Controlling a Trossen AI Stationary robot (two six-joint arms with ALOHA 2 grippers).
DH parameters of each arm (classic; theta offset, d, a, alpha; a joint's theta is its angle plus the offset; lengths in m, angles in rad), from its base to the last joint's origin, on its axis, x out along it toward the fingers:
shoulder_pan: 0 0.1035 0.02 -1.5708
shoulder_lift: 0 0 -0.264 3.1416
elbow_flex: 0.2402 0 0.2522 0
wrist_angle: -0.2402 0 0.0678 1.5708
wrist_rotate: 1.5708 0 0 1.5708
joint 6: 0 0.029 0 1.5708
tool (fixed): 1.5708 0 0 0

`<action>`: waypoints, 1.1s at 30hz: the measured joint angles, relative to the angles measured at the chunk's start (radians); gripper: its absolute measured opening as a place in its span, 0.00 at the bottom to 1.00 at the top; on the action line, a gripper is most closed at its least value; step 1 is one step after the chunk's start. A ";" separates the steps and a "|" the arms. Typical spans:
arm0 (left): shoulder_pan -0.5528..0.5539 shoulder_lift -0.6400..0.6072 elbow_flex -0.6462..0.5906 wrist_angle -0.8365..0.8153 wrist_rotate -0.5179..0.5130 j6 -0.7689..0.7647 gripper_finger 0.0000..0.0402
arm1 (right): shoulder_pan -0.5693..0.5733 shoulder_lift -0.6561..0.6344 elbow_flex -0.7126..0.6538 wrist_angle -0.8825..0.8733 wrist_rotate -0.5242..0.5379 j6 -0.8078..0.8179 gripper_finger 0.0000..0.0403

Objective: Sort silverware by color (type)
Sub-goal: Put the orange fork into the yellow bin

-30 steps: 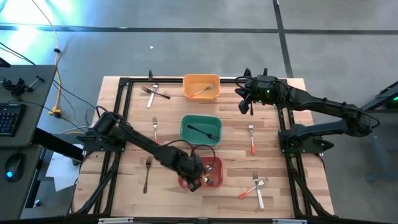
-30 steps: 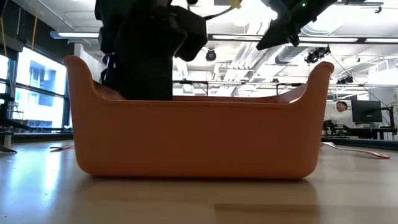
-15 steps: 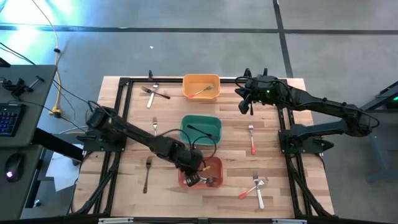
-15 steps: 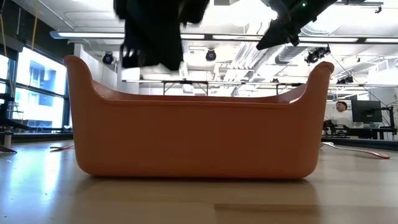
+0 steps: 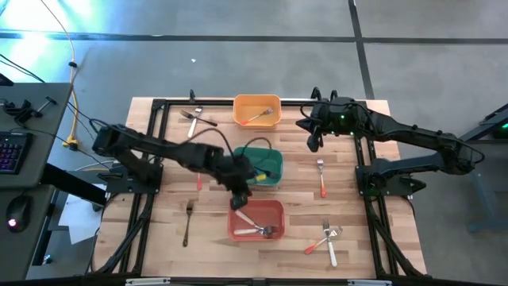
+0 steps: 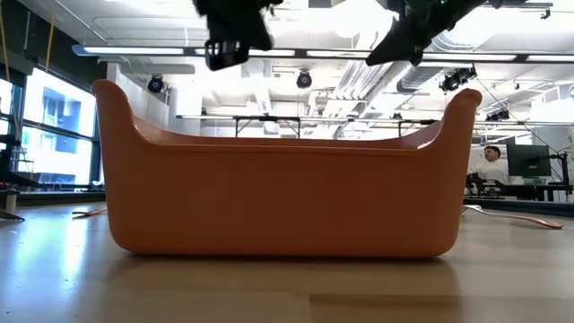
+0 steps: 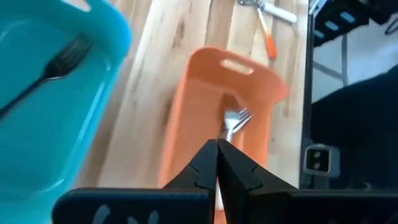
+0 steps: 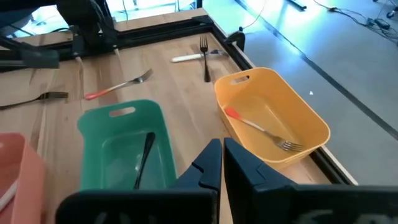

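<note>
Left gripper [image 5: 240,193] rose from red bin [image 5: 278,224], fingers clenched, empty. Forks [image 5: 255,231] lie in red bin. Right gripper [image 5: 311,137] clenched near orange bin [image 5: 255,102]. Wooden desk [image 5: 159,230]; no writing readable.

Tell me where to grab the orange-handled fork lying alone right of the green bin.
Probably mid-handle on the orange-handled fork, coming straight down with fingers straddling the handle. It lies flat with bare table around it, and the right gripper hovers nearest.
</note>
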 joint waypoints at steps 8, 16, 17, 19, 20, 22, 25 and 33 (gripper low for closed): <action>0.214 -0.189 -0.304 0.182 0.148 0.169 0.00 | 0.000 0.000 0.000 0.005 0.005 0.095 0.00; 0.463 -0.339 -0.495 0.205 0.211 0.215 0.00 | 0.000 0.000 0.000 0.004 0.065 0.236 0.00; 0.491 -0.353 -0.508 0.209 0.212 0.223 0.00 | 0.000 0.000 0.000 0.003 0.067 0.250 0.00; 0.547 -0.371 -0.531 0.204 0.214 0.225 0.00 | 0.000 0.000 0.000 0.003 0.069 0.271 0.00; 0.575 -0.373 -0.535 0.190 0.213 0.225 0.00 | 0.000 0.000 0.000 0.003 0.075 0.285 0.00; 0.624 -0.371 -0.536 0.177 0.210 0.225 0.00 | 0.000 0.000 0.000 0.003 0.094 0.318 0.00; 0.686 -0.371 -0.536 0.175 0.206 0.223 0.00 | 0.000 0.000 0.000 0.002 0.129 0.368 0.00; 0.764 -0.371 -0.536 0.183 0.118 0.217 0.01 | 0.022 0.000 0.000 -0.109 0.148 0.540 0.00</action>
